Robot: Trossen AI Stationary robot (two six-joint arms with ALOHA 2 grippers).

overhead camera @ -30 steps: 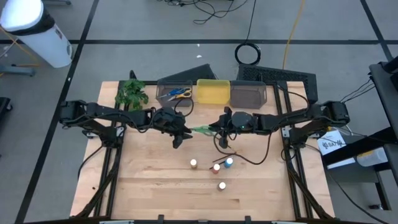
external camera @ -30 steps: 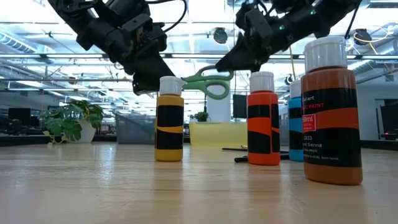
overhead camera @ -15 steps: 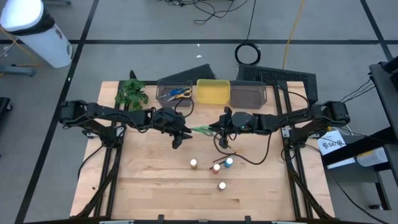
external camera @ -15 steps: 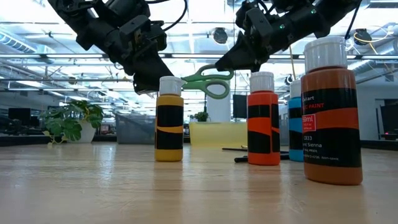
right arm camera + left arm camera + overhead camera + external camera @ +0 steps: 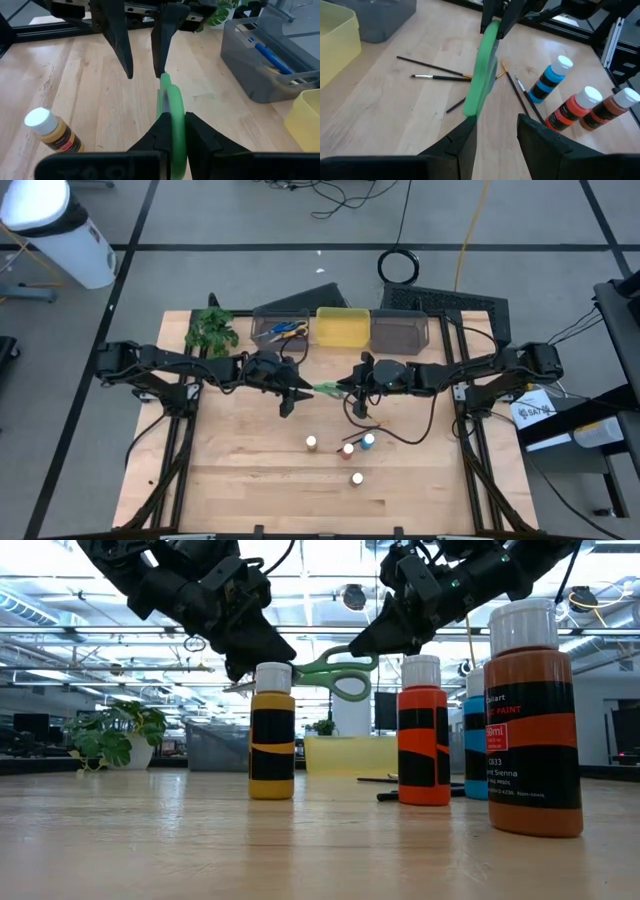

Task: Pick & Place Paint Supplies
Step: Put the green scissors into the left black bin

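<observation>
Wooden counter (image 5: pixel 230 470) below, the green-handled scissors (image 5: pixel 335 672) hang in mid-air between the arms, stiff, light and slick. The right gripper (image 5: pixel 172 131) has its fingers pinching one handle loop. The left gripper (image 5: pixel 495 131), fingers spread, faces the green plastic of the handles.

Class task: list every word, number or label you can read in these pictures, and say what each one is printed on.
"PAINT": side label of the brown bottle.
"Sienna": label of the brown bottle; the rest of its print is too blurred to read.
Labels on the blue bottle and the paper beside the table: unreadable.
</observation>
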